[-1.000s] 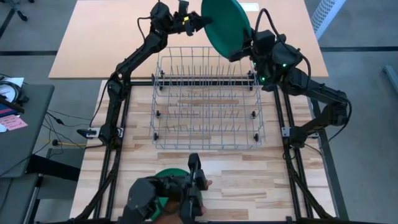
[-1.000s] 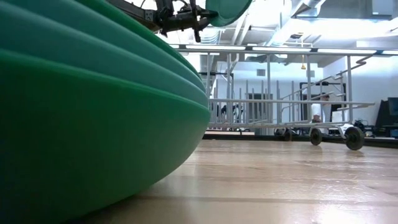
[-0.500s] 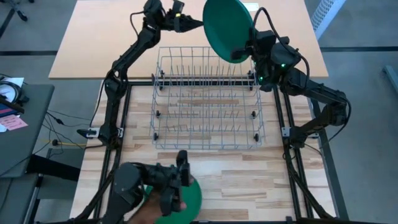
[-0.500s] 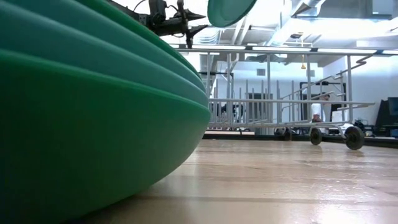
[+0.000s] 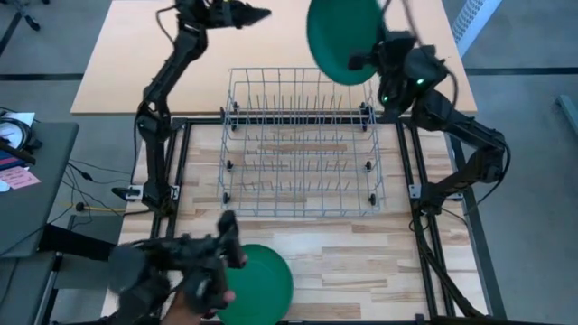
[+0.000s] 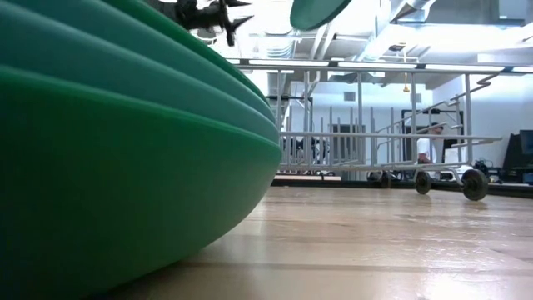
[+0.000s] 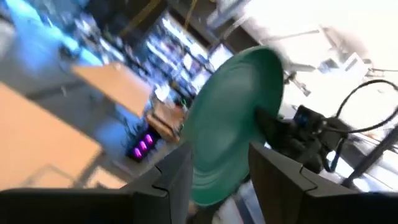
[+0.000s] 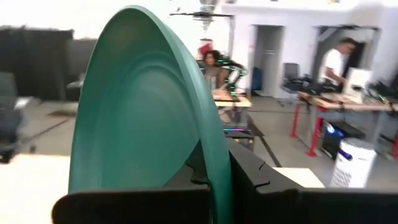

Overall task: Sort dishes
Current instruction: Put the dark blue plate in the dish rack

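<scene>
While the round, shallow, matte teal-green plate is raised on edge above the far right corner of the grey wire dish rack, the right gripper has its two dark fingers closed on the plate's rim, one on each face. Right arm bent at the elbow, reaching up and inward from the rack's right side; the plate's concave face is tilted toward the left arm. Plate surface smooth, no pattern, with faint concentric steps.

Left gripper is high over the pale far tabletop, well apart from the plate, arm stretched long and pointing right. Its fingers stand apart with nothing between them.

Rack: thin wire grid with upright tines, on the slatted wooden table, no dishes in it.

Near edge: a second green plate lies flat on the wood beside a person's blurred hand. Low view's left half is filled by the edge of one ribbed green plate close to the lens.
</scene>
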Motion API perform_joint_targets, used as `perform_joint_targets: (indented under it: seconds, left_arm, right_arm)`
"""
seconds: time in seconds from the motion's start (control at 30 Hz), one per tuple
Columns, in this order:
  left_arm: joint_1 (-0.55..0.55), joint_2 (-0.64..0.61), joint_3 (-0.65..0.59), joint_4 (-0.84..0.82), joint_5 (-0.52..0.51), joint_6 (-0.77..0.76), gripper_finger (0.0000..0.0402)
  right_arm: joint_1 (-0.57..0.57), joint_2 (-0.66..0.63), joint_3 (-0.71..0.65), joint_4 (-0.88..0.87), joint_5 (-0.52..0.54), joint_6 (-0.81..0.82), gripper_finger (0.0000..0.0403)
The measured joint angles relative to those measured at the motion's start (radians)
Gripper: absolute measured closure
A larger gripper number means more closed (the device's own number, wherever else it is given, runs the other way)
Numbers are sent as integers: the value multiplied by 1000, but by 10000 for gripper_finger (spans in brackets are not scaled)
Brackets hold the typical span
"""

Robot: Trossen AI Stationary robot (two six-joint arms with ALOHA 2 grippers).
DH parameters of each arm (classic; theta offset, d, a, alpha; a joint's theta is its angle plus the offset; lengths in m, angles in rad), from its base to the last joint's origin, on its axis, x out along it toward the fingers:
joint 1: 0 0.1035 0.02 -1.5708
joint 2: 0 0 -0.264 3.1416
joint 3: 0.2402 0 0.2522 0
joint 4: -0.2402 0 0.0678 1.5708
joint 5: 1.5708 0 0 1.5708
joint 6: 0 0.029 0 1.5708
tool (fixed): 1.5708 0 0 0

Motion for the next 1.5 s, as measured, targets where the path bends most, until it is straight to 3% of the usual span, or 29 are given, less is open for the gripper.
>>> perform_joint_targets:
  seconds: [0.1, 0.27, 0.4, 0.6, 0.77, 0.93, 1.1, 1.2, 1.37, 1.5]
  left_arm:
    - [11, -65, 0, 2, -41, 37, 264]
    - [14, -157, 0, -60, -81, 145, 269]
    - [14, -212, 0, -212, -89, 255, 269]
    - [14, -257, 0, -517, -118, 397, 270]
    - [13, -305, 0, -726, -125, 521, 270]
    - [12, -356, 0, -900, -166, 648, 270]
    - [12, -390, 0, -981, -212, 721, 270]
    - [12, -389, 0, -994, -218, 716, 270]
    - [4, -390, 0, -994, -219, 690, 270]
    - [-4, -389, 0, -993, -238, 694, 270]
  right_arm:
    - [-18, 34, 102, 63, 69, -66, 381]
    - [-72, 131, 260, 71, 281, -359, 381]
    - [-82, 211, 301, 70, 299, -543, 379]
    - [-60, 302, 303, 23, 292, -555, 379]
    - [-61, 331, 303, -123, 291, -556, 378]
    - [-100, 275, 302, -131, 273, -551, 378]
    - [-249, 175, 306, -174, 287, -541, 378]
    - [-308, 128, 305, -368, 300, -360, 378]
    - [-242, 43, 304, -875, 265, 370, 378]
    - [-209, 13, 299, -1348, 47, 1012, 378]
